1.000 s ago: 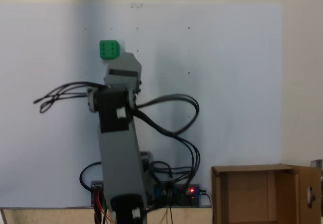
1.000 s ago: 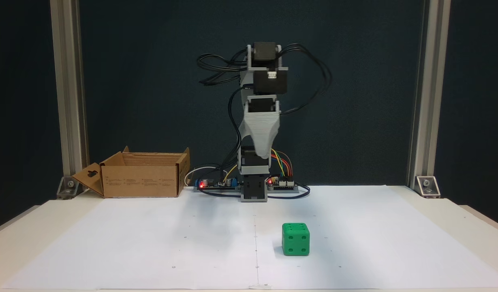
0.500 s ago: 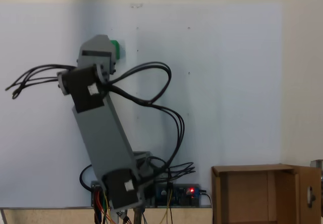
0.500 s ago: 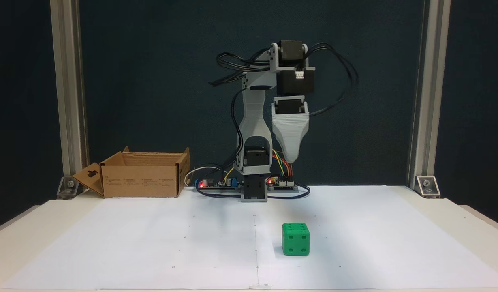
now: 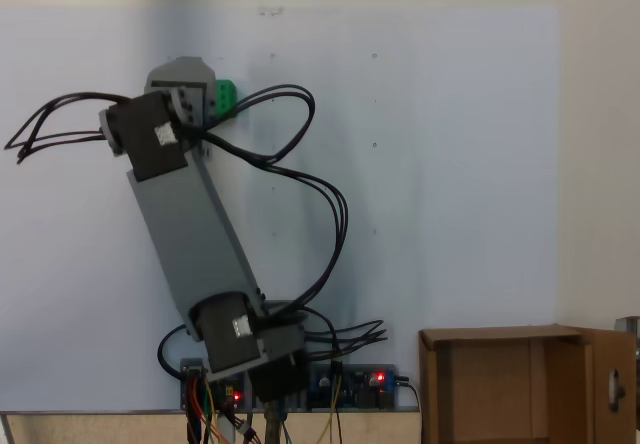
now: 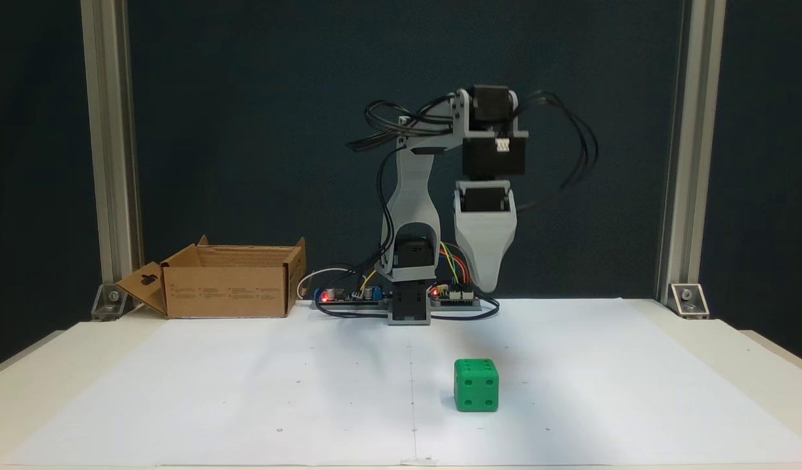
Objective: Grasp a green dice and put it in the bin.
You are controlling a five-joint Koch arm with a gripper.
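we log the task as barely begun — nothing is grasped, nothing is in the bin. the green dice [image 6: 476, 385] sits flat on the white paper sheet [image 6: 244, 391], out in front of the arm's base [image 6: 409, 307] and a little to the right of it in this front-on fixed view. the gripper [image 6: 485, 284] hangs well above the paper, pointing down, behind the dice and clear of it; we see one pale tapered tip, so we cannot tell whether the jaws are apart or together. in the fixed view from above, the gripper head covers about half of the dice [image 5: 227, 98]. the bin [image 6: 228, 284] stands far left of the base, flaps up, no dice visible in it. left to do, as we judge: descend, grasp, carry across, release.
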